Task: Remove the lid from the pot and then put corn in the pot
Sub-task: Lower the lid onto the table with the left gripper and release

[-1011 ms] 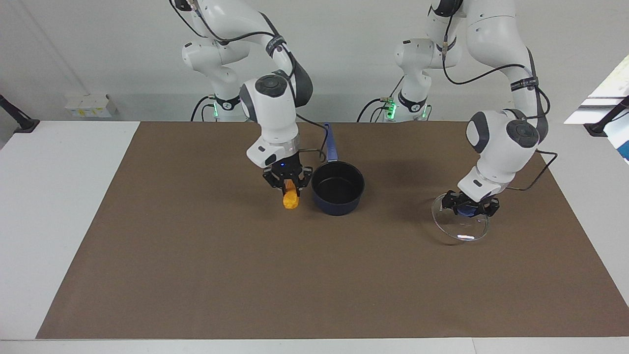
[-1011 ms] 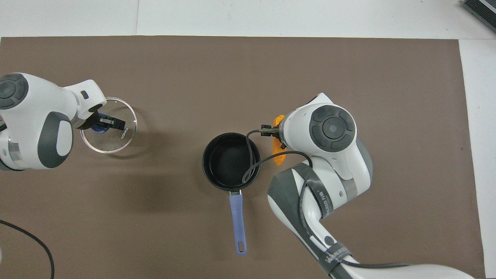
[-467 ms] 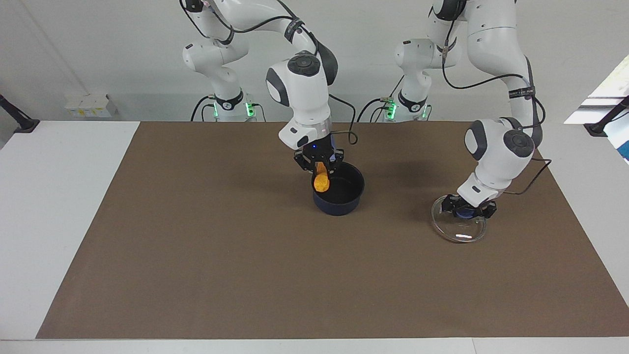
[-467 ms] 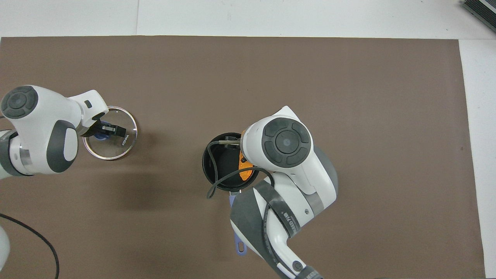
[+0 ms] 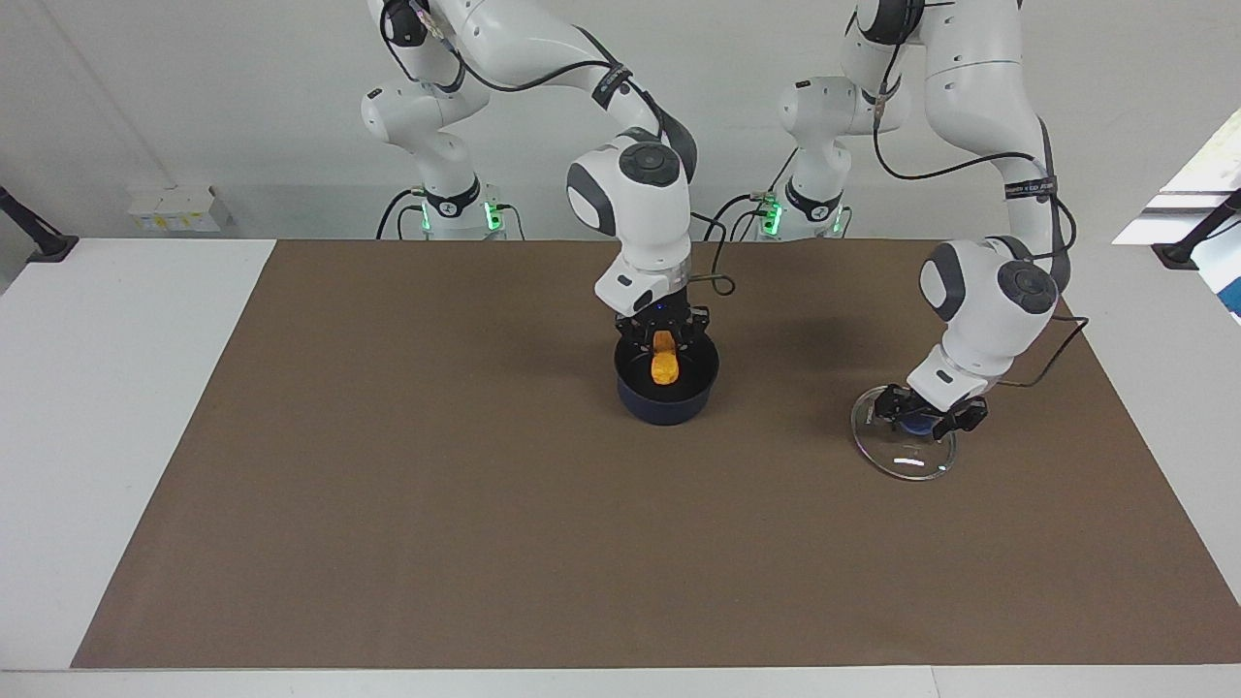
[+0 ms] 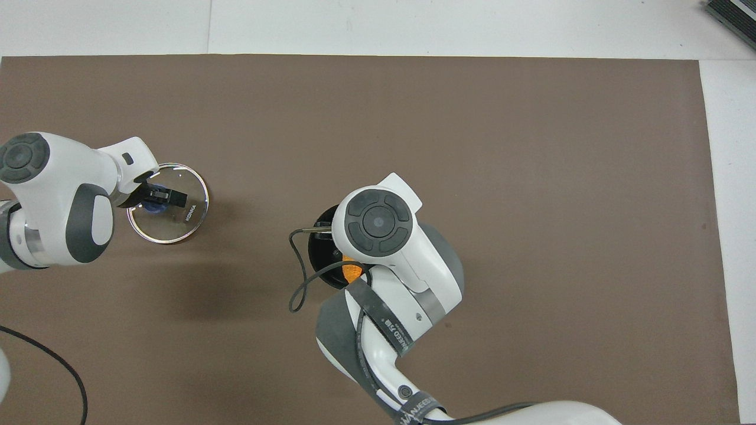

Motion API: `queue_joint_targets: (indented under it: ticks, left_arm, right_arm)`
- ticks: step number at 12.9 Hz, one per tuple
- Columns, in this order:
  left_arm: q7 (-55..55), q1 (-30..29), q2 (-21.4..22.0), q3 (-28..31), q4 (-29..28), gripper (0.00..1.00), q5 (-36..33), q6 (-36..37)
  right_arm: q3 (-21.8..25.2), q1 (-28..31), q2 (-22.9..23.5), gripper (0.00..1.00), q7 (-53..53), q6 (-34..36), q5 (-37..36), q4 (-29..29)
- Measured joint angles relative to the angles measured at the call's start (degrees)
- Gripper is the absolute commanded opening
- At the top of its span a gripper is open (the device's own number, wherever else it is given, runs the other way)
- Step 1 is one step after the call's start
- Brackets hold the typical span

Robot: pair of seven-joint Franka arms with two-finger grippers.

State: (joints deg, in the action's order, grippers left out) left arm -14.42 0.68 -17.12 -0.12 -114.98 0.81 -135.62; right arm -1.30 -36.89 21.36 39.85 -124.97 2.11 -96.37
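Observation:
The navy pot (image 5: 669, 407) stands mid-mat with no lid on it; the right arm hides its handle in both views. My right gripper (image 5: 664, 346) hangs over the pot's mouth, shut on the upper end of the orange-yellow corn (image 5: 664, 369), which points down into the pot. From overhead only a bit of corn (image 6: 352, 271) and the pot's rim (image 6: 322, 258) show under the arm. The glass lid (image 5: 906, 458) rests on the mat toward the left arm's end. My left gripper (image 5: 926, 417) is down at its blue knob (image 6: 152, 206).
A brown mat (image 5: 388, 504) covers most of the white table. A loose black cable (image 6: 298, 283) loops off the right wrist beside the pot. Nothing else stands on the mat.
The right gripper carried the corn from beside the pot to above its mouth and lowered it inside. The left gripper lowered the lid onto the mat.

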Motion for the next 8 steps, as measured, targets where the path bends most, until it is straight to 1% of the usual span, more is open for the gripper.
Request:
queue_joint_targets:
  ticks: [3,8]
  left_arm:
    - [0.0,-0.03,0.03,-0.3,0.79,1.0,0.0,-0.48]
    - [0.0,-0.03,0.45,-0.44,3.44,1.0,0.0,0.67]
  right_arm:
    - [0.12,0.0,1.13,0.21,-2.58,0.0,-0.01,0.54]
    - [0.08,-0.95,3.15,0.23,-3.27,-0.29,-0.06,0.21]
